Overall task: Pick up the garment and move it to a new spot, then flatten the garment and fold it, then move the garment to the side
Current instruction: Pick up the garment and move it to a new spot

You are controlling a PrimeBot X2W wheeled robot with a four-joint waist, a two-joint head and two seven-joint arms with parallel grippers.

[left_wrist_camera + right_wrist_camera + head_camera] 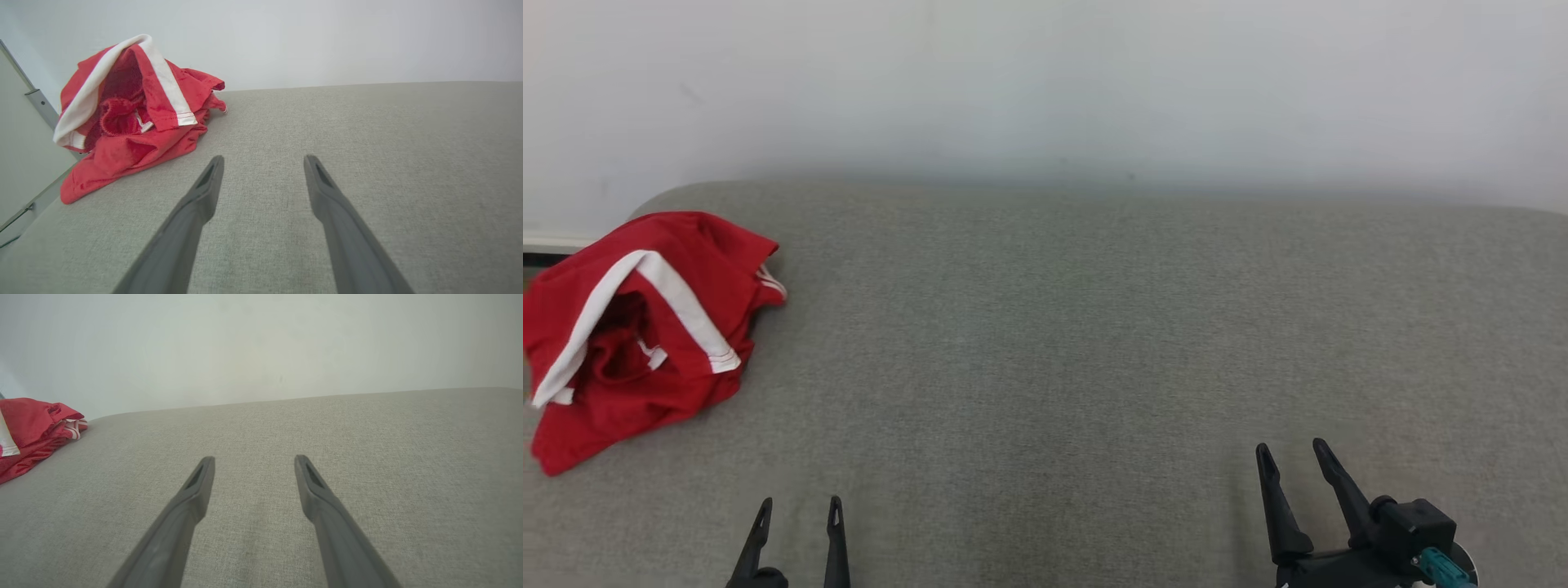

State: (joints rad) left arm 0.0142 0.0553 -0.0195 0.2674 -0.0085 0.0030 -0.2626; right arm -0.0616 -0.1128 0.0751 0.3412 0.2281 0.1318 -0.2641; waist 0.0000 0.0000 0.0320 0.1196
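The garment (645, 327) is crumpled in a heap at the far left end of the grey fabric surface (1054, 343), close to the back edge by the pale wall (1045, 82). It is red cloth with a broad white band and a bit of red-and-white striped trim. Any lettering or number is buried in the folds (can't tell if it's one piece or two). In the head view its left side runs to the frame edge. In the right wrist view only its right part (32, 428) shows, cut off at the left.

The left gripper (800, 501) is at the bottom edge, with just the fingers in frame. They are spread apart, holding nothing, and well apart from the heap (130, 122). The left wrist view shows the same gap (263, 157) over bare fabric.

The right gripper (1290, 445) is at lower right, its fingers also spread and empty (254, 457). Whether the tips touch the fabric is unclear.
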